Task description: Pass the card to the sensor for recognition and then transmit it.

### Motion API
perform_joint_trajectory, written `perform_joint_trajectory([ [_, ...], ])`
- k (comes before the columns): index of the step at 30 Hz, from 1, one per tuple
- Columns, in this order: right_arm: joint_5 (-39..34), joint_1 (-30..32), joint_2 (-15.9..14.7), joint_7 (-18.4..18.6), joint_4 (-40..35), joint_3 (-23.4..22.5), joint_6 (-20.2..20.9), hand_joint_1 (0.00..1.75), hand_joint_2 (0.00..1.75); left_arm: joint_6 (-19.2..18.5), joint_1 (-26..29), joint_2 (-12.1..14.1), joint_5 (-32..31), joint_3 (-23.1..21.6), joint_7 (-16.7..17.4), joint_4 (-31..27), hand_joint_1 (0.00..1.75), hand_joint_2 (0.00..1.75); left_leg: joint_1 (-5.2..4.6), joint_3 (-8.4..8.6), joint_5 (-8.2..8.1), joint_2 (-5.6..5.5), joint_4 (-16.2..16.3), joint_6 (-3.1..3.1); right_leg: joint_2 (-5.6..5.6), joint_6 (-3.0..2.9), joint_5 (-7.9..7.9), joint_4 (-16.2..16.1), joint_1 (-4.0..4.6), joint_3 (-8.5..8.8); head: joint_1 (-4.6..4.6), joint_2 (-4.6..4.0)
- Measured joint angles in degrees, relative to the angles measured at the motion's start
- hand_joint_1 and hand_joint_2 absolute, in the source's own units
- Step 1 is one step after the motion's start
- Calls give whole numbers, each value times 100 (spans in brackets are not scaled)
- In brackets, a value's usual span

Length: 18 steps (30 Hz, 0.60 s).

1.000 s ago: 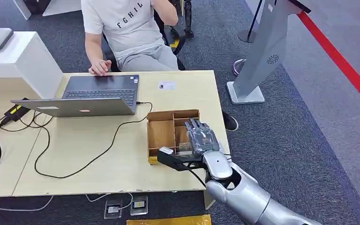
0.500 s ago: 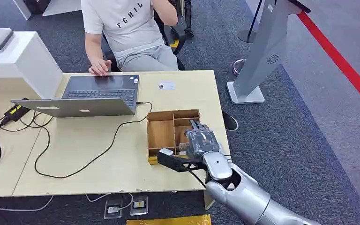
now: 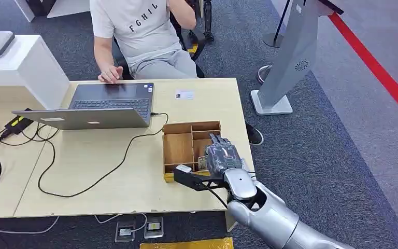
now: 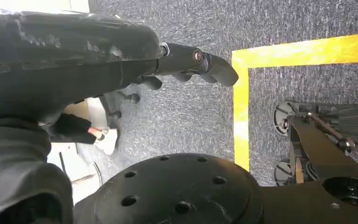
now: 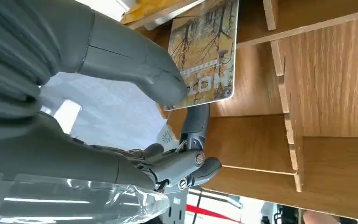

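Card [image 5: 205, 51]: lower centre of head view, tilted up in wooden divided tray [image 3: 179, 148] on tabletop [image 3: 109, 166].
Handling: probably thin, stiff, slick; pinch exposed edge.
Right robot hand [image 3: 222, 155]: thumb on card, grip not confirmed.

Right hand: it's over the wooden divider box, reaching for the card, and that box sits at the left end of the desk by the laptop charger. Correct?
Not quite. The right hand is over the wooden divider box, thumb on the card, but the head view shows the box near the desk's right edge, right of the laptop.
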Motion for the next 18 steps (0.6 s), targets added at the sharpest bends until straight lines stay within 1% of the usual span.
perform_joint_trajectory([
  [12, -44, 26, -2, -2, -2, 0, -22, 175, 175, -4, 0, 26, -4, 0, 0, 0, 0, 0, 0, 0, 0, 0, 0, 0, 0, 0, 0, 0, 0, 0, -2, 0],
  [18, -7, 32, -9, 7, -22, -9, -262, 175, 175, -4, 0, 26, -15, 0, 0, 0, 0, 0, 0, 0, 0, 0, 0, 0, 0, 0, 0, 0, 0, 0, -2, 0],
])
